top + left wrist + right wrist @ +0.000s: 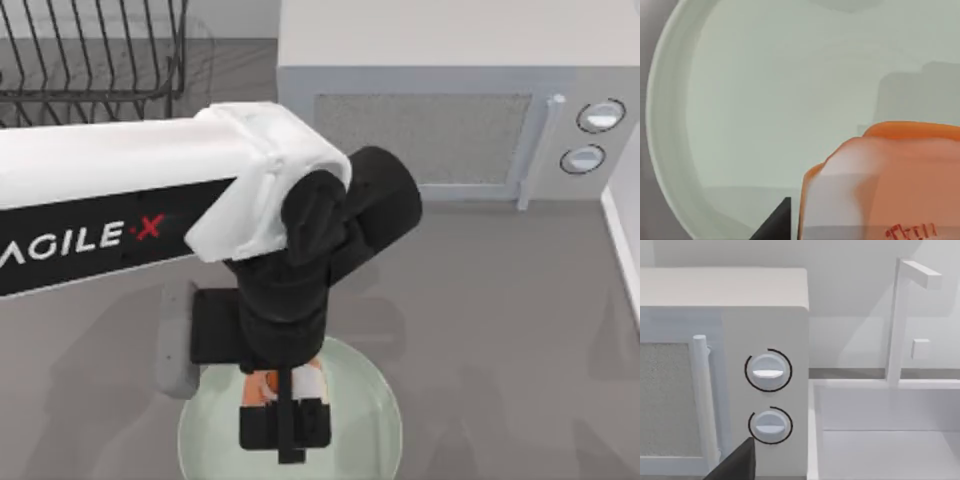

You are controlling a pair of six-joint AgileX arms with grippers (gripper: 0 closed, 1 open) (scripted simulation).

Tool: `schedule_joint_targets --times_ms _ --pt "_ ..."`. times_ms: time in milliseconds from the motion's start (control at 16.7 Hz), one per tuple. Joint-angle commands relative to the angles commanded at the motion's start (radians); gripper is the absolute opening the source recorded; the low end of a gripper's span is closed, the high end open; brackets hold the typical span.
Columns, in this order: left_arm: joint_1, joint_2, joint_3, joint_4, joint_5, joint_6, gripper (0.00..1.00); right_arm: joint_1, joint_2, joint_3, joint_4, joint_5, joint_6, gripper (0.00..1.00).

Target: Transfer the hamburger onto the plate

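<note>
My left arm reaches in from the left, and my left gripper [287, 402] hangs over the plate [385, 410], a wide pale mint-green disc at the table's front middle. The gripper is shut on the hamburger [266, 386], a small orange and white lump that peeks out beside the black fingers. In the left wrist view the hamburger [885, 185] sits close up over the plate [670, 125], with a dark finger [779, 224] beside it. Whether the hamburger touches the plate I cannot tell. A dark part of my right gripper [737, 465] shows in the right wrist view.
A white microwave [440, 110] with two knobs stands at the back. A black wire rack [90, 55] is at the back left. A white sink basin [885, 440] with a faucet [900, 315] lies to the right of the microwave.
</note>
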Motion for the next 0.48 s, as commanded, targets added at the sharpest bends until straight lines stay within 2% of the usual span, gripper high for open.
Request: schedule_joint_targets --times_ms 480 --pt "-0.004 0.000 -0.007 0.005 0.000 -0.025 0.00 0.000 0.000 0.000 0.000 0.000 0.000 1.00"
